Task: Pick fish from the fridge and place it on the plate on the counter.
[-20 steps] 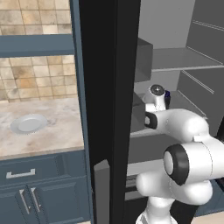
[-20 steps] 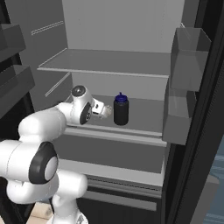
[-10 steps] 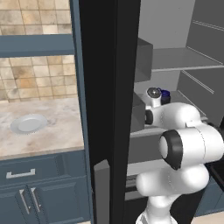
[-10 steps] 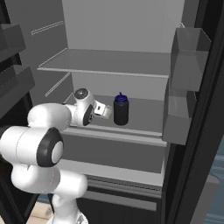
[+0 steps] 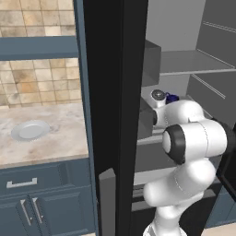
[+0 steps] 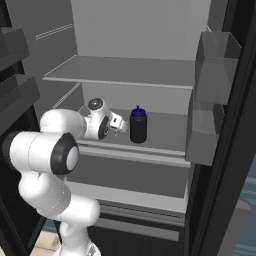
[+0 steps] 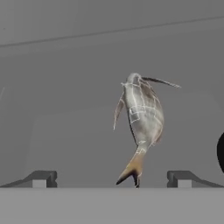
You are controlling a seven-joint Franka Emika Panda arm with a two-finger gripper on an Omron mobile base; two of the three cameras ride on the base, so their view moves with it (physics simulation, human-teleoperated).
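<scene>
On the left, the plate [image 5: 30, 130] sits bare on the beige surface [image 5: 55, 143], well apart from the fridge [image 5: 115, 92]. Inside the fridge, the gripper [image 7: 111, 178] reaches over the middle shelf [image 6: 165, 130], its fingers [image 7: 41, 178] spread wide. The fish [image 7: 141, 118] lies on that shelf ahead of them, tail toward the gripper. A dark bottle [image 6: 138, 125] stands just to the right.

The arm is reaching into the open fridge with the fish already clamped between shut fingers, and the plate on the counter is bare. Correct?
Not quite. In the hand view the fish lies ahead of the open gripper, its fingertips wide apart, nothing clamped. The arm does reach into the open fridge, and the plate on the counter is bare.
</scene>
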